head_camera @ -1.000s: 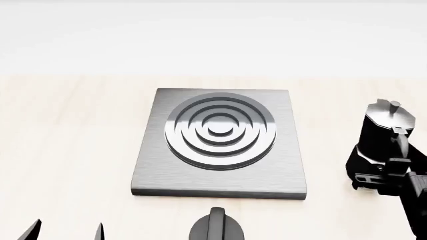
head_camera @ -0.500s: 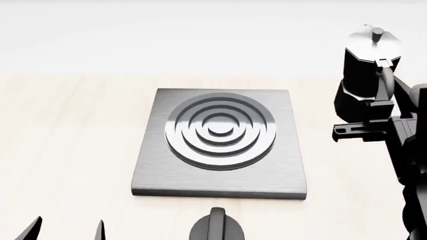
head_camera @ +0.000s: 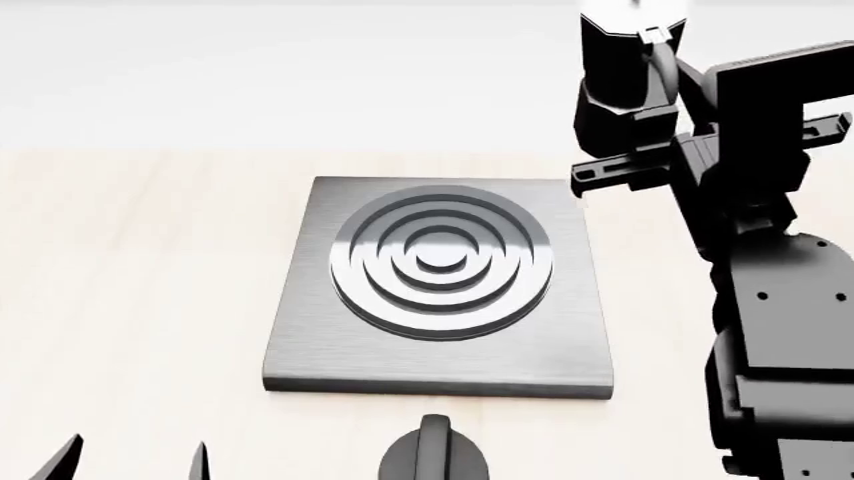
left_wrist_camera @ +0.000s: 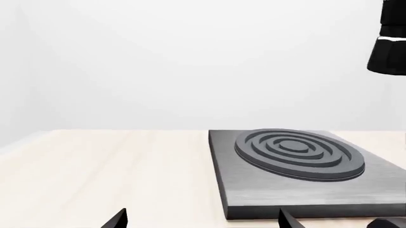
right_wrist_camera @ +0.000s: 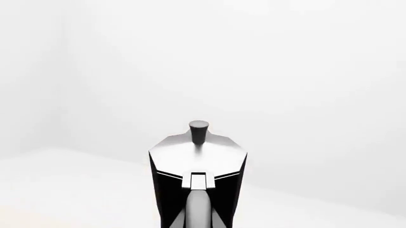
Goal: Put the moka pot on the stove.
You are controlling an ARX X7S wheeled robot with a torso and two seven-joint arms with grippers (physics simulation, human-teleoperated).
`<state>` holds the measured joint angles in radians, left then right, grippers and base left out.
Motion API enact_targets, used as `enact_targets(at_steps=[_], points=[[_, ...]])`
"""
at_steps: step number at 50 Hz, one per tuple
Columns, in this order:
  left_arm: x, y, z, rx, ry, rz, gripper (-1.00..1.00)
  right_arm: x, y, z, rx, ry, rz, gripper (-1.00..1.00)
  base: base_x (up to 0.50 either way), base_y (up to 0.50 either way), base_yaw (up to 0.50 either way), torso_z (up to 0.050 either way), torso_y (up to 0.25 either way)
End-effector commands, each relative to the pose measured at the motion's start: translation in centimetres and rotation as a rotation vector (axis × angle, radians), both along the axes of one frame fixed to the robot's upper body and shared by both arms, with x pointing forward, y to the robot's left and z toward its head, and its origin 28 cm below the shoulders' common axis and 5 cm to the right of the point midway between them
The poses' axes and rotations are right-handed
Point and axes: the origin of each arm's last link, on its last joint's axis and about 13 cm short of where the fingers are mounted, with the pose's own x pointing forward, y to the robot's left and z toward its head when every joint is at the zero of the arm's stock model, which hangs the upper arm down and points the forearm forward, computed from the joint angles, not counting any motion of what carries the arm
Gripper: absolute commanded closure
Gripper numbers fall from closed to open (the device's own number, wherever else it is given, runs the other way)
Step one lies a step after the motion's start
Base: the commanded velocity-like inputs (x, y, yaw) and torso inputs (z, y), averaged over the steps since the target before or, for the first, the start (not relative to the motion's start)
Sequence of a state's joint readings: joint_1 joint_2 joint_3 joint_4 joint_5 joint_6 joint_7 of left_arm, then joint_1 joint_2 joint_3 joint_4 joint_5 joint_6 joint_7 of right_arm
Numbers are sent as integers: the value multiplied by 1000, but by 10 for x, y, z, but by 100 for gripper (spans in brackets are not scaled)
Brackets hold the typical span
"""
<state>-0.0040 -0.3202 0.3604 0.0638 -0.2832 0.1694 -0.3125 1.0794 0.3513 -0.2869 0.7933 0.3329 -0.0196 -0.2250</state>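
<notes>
The moka pot is off the desk and held high in the air by the right gripper, just beyond the far right corner of the stove; so the pick-up looks done, and what is left, as I judge it, is to carry the pot across over the dark rings, lower it and let go; the stove carries nothing yet.

In the head view the right fingers sit at the pot's handle side, low on its body, pinching it; the exact contact is hard to make out, black on black; the pot stands upright above them, its top cut off by the picture edge. The right wrist view looks along the handle at the silver lid and its knob, straight and level.

The left gripper waits low near the front of the desk, its two tips spread apart and holding nothing; a round black knob lies just in front of the stove.
</notes>
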Motion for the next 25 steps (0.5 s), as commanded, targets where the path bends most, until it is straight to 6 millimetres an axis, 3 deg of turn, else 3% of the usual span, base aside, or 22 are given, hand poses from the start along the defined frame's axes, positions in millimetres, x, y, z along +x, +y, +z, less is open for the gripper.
enact_targets(at_steps=[1, 25], points=[[-2, 0, 0, 2, -1, 0, -100, 22, 20, 21, 3, -56, 69, 100, 0, 0, 0, 0, 10], [-10, 2, 1, -2, -6, 4, -100, 35, 60, 27, 2, -9, 167, 100, 0, 0, 0, 0, 1]])
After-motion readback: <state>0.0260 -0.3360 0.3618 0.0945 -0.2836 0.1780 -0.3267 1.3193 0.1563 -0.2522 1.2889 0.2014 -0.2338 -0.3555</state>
